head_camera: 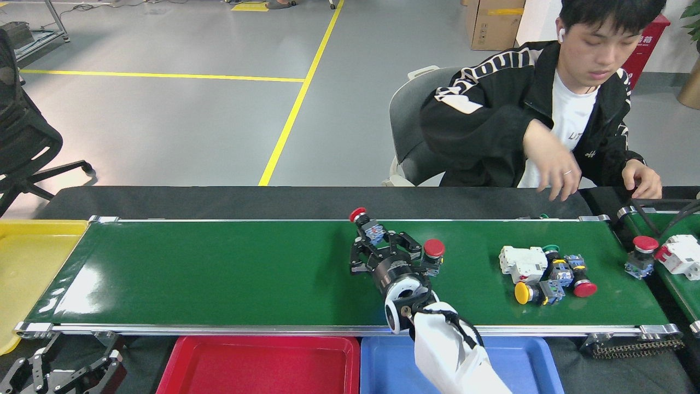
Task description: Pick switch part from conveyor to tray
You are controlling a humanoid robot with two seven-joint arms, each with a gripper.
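While the right gripper (pixel 386 247) reaches out over the conveyor (pixel 219 273) from the near side, its black fingers are spread wide, holding nothing, and a red-capped switch part (pixel 367 227) lies on the belt right at the far tips, seemingly between or just beyond them; whether the fingers touch it cannot be told from where I stand. A second red-capped switch (pixel 433 254) sits just beside the gripper on its right, close to the right finger. Further right on the same belt a cluster lies well apart from the gripper: a white breaker block (pixel 522 262), a yellow-capped switch (pixel 528 293), another red-capped one (pixel 582 285) and a few small blue-bodied pieces bunched against them. Below the near rail sit a red tray (pixel 262 364) and a blue tray (pixel 383 366), the white forearm crossing over the blue one. A yellow tray (pixel 27 262) lies off the belt's left end. The left gripper (pixel 60 375) rests low at the bottom left corner, away from the belt, its fingers looking parted. Across the table a seated person (pixel 547 109) in a black jacket holds one hand (pixel 558 175) above the far edge. On the angled belt (pixel 678 284) at far right sit another red-capped switch (pixel 641 254) and a white block (pixel 681 254).
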